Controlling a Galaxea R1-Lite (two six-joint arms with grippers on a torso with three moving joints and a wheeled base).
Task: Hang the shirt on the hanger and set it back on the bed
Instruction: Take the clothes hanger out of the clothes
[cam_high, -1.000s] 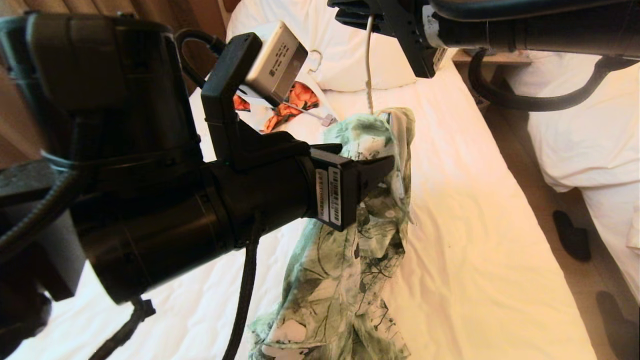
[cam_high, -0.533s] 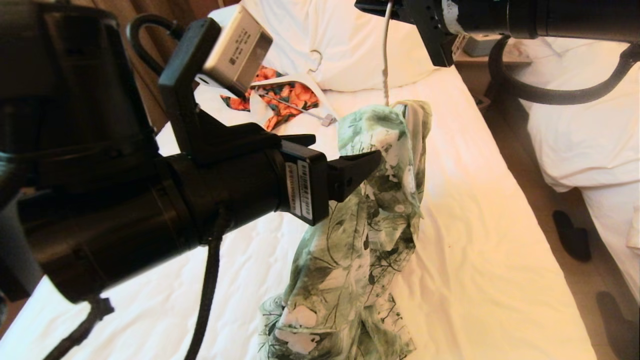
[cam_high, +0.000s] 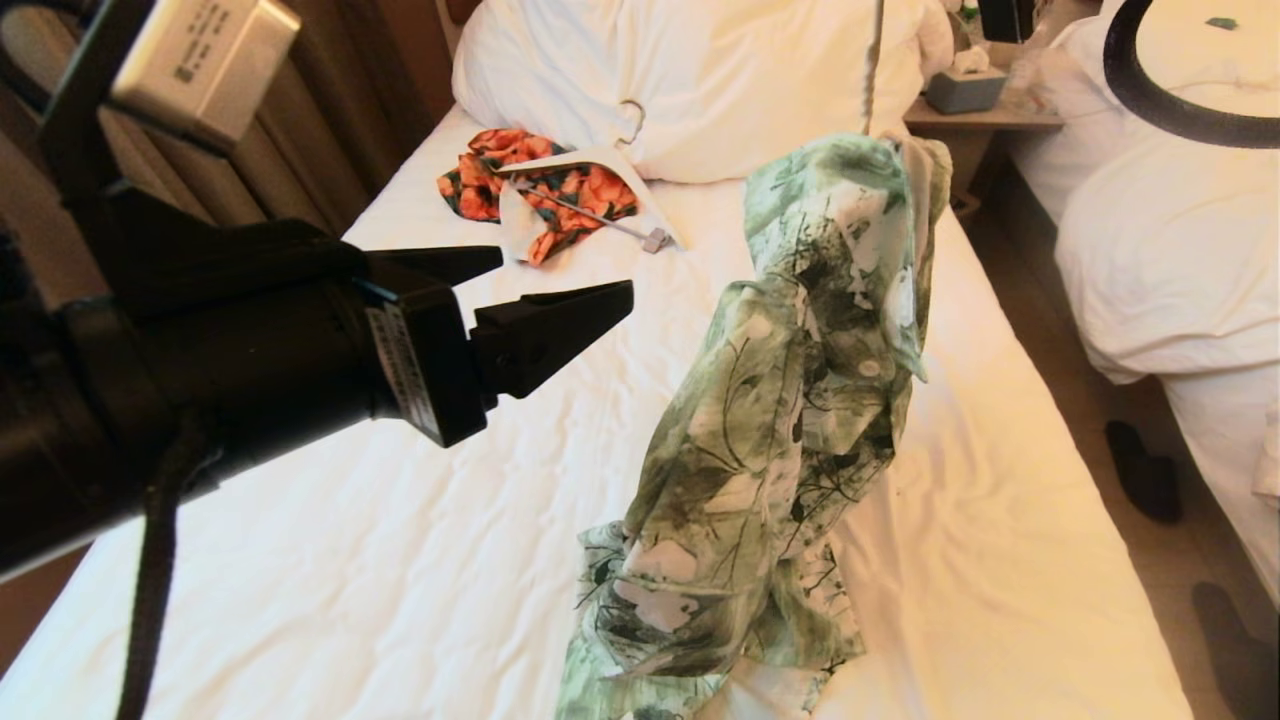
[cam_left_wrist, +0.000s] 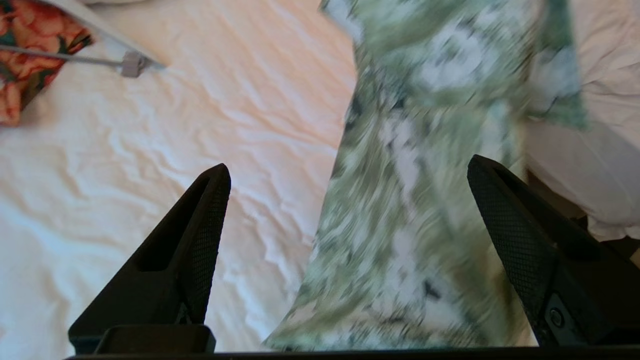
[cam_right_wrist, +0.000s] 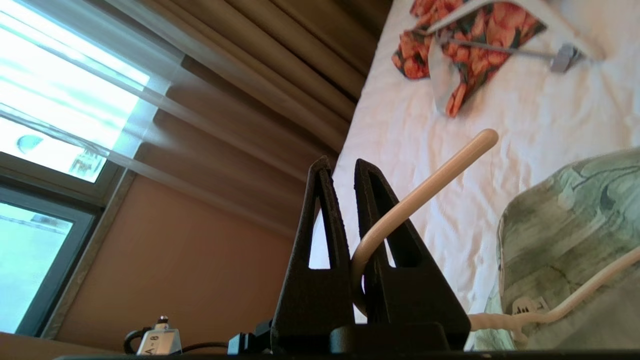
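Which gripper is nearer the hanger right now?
Right. The right gripper is shut on the hanger hook; the left gripper hangs open beside the shirt, apart from it.

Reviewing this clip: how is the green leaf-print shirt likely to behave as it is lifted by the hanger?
Probably floppy: the shirt hangs in a bunched column, its hem pooled on the bed. Likely light, as the thin hanger carries it. It may swing.

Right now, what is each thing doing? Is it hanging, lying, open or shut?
Shirt: hanging bunched from the hanger, bottom end resting on the bed.
Hanger: lifted, hook pinched in the right gripper.
Right gripper: shut on the hanger's hook.
Left gripper: open, holding nothing, beside the shirt.
Bed: wrinkled sheet, shirt's end on it.
Orange garment: lying by the pillow on a white hanger.
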